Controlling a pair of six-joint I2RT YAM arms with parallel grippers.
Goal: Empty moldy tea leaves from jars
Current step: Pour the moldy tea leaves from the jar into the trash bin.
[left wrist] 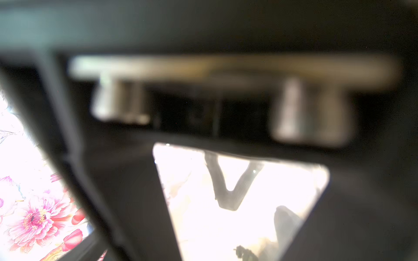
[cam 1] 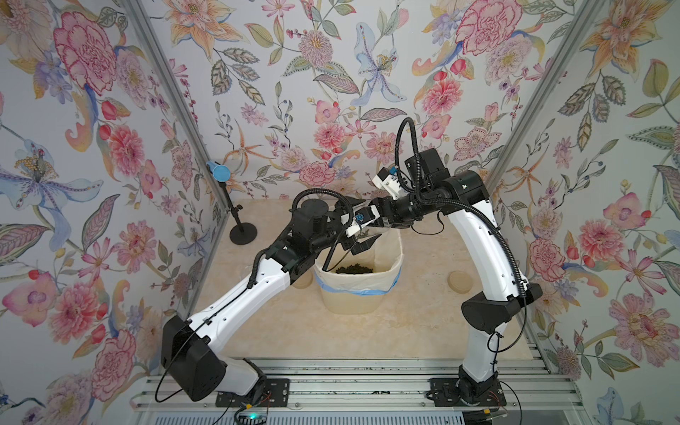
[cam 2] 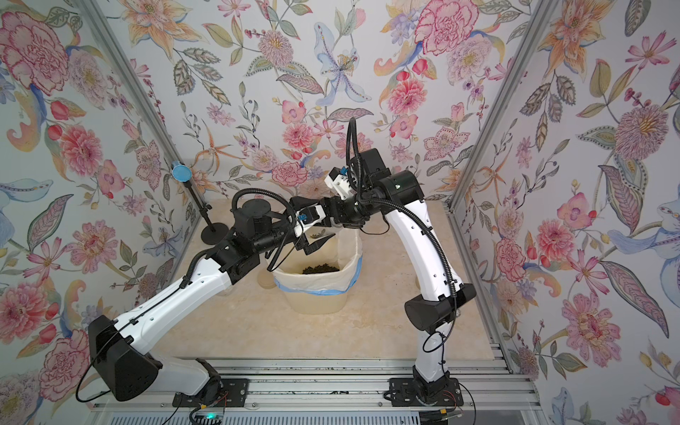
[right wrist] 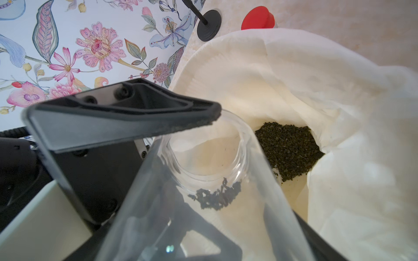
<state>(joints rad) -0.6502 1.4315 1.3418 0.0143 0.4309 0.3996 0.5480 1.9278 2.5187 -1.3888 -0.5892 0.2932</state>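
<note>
Glass jar (right wrist: 172, 203): tilted mouth-down over the bin (cam 1: 349, 305), lid off.
Residue: we note a small clump of tea leaves (right wrist: 217, 196) at the neck, above the heap (right wrist: 287, 149) in the bin.
Risk: we judge a slick glass wall could slip in the grip and drop into the bin; a shake could scatter bits past the bin's rim.
Right gripper (right wrist: 203, 162): jaws wide, clamped on the jar.
Left gripper (cam 1: 368, 222): spread fully, empty, above the bin.
Beyond the bin: red cap (right wrist: 257, 18).
</note>
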